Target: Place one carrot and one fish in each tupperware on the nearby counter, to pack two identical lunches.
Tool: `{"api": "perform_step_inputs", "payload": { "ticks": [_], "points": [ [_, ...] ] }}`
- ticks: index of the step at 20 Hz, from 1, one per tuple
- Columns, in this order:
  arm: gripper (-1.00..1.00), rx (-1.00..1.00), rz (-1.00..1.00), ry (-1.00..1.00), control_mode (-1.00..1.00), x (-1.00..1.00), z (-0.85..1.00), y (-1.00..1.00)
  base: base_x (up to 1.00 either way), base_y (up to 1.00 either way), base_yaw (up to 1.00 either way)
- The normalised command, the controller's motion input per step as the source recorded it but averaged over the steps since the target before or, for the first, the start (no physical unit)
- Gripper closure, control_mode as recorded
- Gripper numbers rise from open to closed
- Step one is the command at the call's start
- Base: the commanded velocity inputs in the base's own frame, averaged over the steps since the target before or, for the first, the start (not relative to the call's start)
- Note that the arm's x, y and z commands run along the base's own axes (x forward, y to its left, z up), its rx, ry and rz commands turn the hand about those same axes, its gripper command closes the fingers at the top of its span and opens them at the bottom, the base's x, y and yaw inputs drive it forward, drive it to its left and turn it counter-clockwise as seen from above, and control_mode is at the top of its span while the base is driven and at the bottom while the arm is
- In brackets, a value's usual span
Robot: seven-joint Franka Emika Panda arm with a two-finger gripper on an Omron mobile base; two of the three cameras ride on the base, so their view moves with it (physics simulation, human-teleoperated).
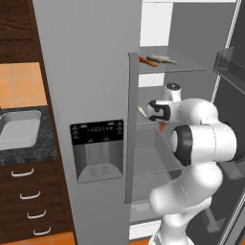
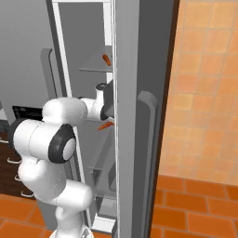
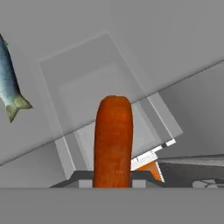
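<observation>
My pincer [image 1: 161, 123] is clenched on a carrot [image 3: 113, 140] inside the open fridge, holding it just above a glass shelf [image 1: 148, 162]. A fish [image 3: 9, 85] lies on the shelf off to one side of it. Higher up, another carrot [image 1: 148, 61] and another fish [image 1: 162, 59] rest together on the upper shelf [image 1: 189, 64]. The counter [image 1: 28, 152] sits well off to the left.

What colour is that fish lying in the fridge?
Silvery blue-grey fish, with a pale yellowish tail; the hand view shows it best.
</observation>
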Motion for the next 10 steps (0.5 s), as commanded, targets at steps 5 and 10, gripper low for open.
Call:
{"api": "perform_step_inputs", "payload": {
  "ticks": [5,10],
  "points": [
    [1.0,0.09,0.0,0.0,-1.0,-1.0,0.93,0.22,0.0,0.0,0.0],
    [1.0,0.0,0.0,0.0,-1.0,-1.0,0.5,0.34,0.0,0.0,0.0]
  ]
}}
